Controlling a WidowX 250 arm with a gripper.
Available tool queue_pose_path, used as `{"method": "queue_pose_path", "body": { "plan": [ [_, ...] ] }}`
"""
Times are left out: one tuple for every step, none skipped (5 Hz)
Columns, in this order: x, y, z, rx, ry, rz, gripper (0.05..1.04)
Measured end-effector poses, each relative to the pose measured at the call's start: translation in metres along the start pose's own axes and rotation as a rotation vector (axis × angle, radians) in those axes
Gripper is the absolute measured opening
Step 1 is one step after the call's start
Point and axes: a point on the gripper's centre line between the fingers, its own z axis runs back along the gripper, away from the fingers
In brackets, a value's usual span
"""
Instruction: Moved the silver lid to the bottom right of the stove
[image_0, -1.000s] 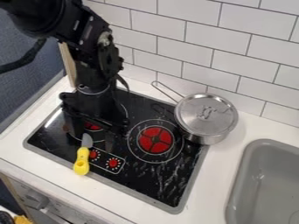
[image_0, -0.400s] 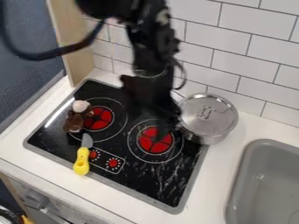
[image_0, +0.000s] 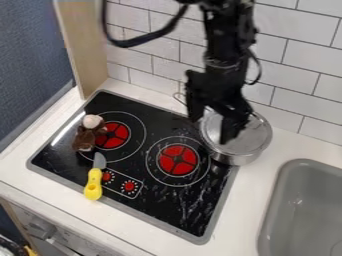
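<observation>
From where I stand, the light is bright and quite even upon the white bench (image_0: 292, 144). The black stove (image_0: 160, 210) carries a pale glare at ten o'clock and whitish streaks toward four. The lid (image_0: 258, 138) shines softly. The dark claw (image_0: 211, 129) looks somewhat blurred.

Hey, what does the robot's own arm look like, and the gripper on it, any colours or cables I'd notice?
The arm is black and jointed, with a lighter ring just above the gripper. The gripper is black too, with an angular, blocky body. A thick black cable loops off one side, and a thinner dark one curves along the other.
</observation>
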Motion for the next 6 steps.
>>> {"method": "queue_pose_path", "body": {
  "plan": [
    [0.015,-0.003,-0.01,0.001,0.001,-0.045,1.001],
    [0.024,-0.011,-0.018,0.02,0.003,-0.099,1.001],
    [0.031,-0.014,-0.025,0.019,0.004,-0.125,0.947],
    [0.032,-0.013,-0.025,0.025,-0.002,-0.128,0.66],
    [0.03,-0.014,-0.026,0.024,0.0,-0.122,0.37],
    [0.03,-0.013,-0.027,0.029,0.0,-0.121,0.16]
  ]
}}
